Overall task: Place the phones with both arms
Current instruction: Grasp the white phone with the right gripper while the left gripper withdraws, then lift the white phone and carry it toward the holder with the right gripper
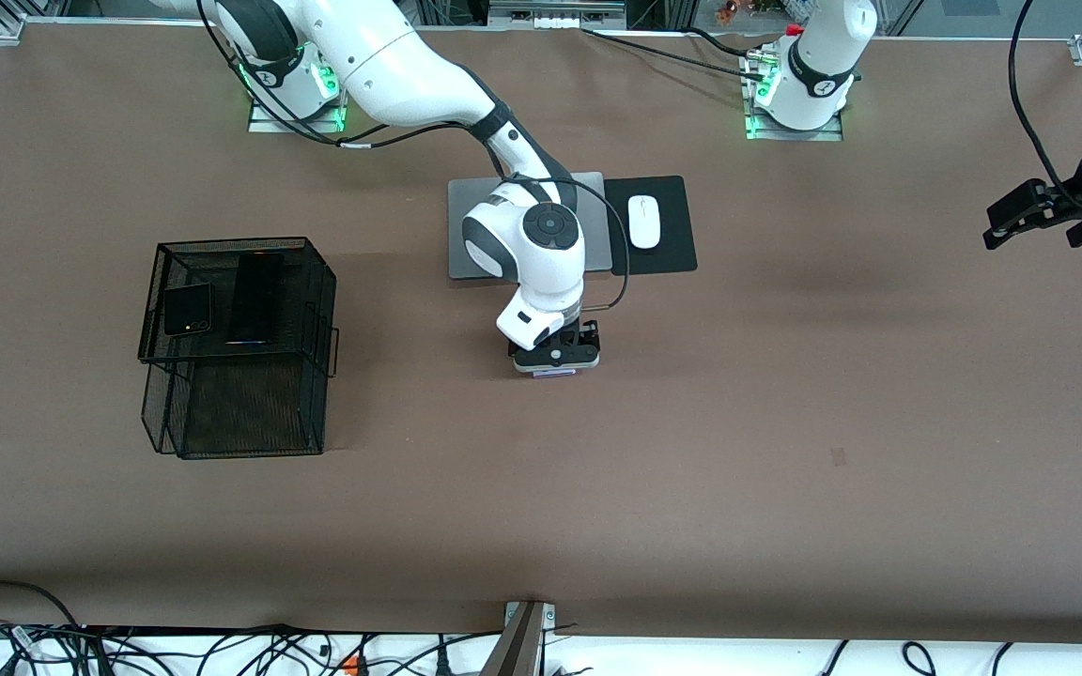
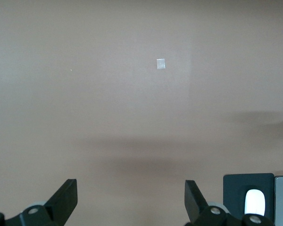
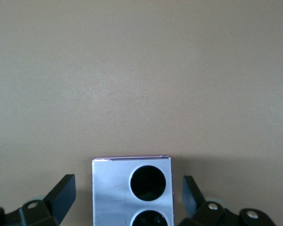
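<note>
The right claw is low over the matte brown surface, fingers apart, with the lilac phone lying flat between them, untouched by either; the phone is a squarish glossy slab with two round black lenses. The left claw hangs with fingers apart over bare surface at the left arm's end. The two black phones, one squarish and one long and slim, lie on the top tier of a black wire-mesh basket, well apart from both claws.
</note>
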